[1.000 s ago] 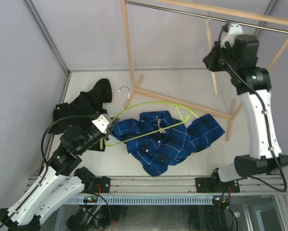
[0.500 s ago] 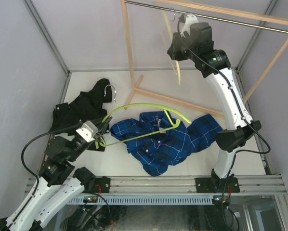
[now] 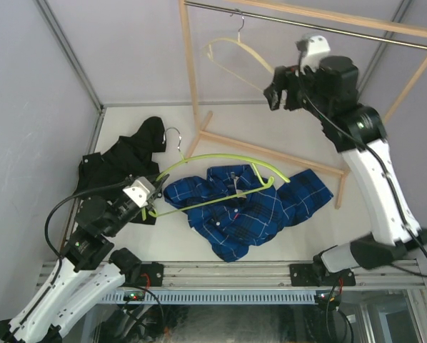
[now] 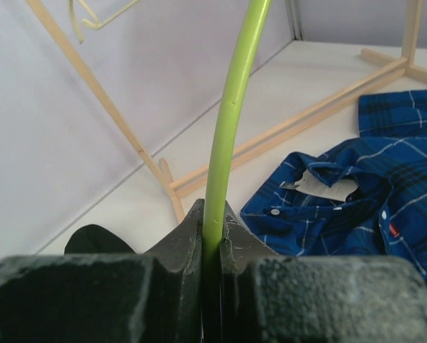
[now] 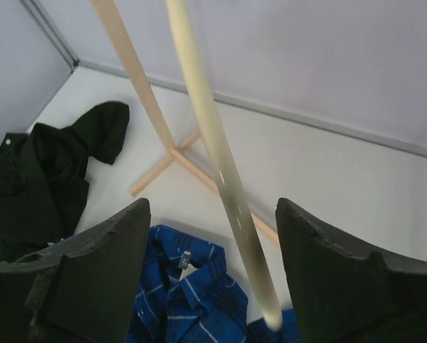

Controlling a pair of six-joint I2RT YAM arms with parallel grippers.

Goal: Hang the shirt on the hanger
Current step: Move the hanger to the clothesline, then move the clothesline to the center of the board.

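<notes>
Step in hand: presenting the hanger to the shirt. The left gripper (image 4: 212,221) is clamping the lime-green hanger (image 3: 220,156), jaws closed tight on its rod, holding it over the plaid shirt (image 3: 249,211). The shirt is lying crumpled on the counter (image 3: 306,136), not yet threaded. The right gripper (image 5: 213,236) is hovering around the cream hanger (image 3: 231,61), jaws wide apart and gripping nothing. Judgement: the right arm is needed next at the collar, opening it for a hanger end.

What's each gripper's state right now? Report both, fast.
Left gripper: closed on the lime-green hanger.
Right gripper: open, gripping nothing; the cream hanger runs between its spread fingers.
</notes>
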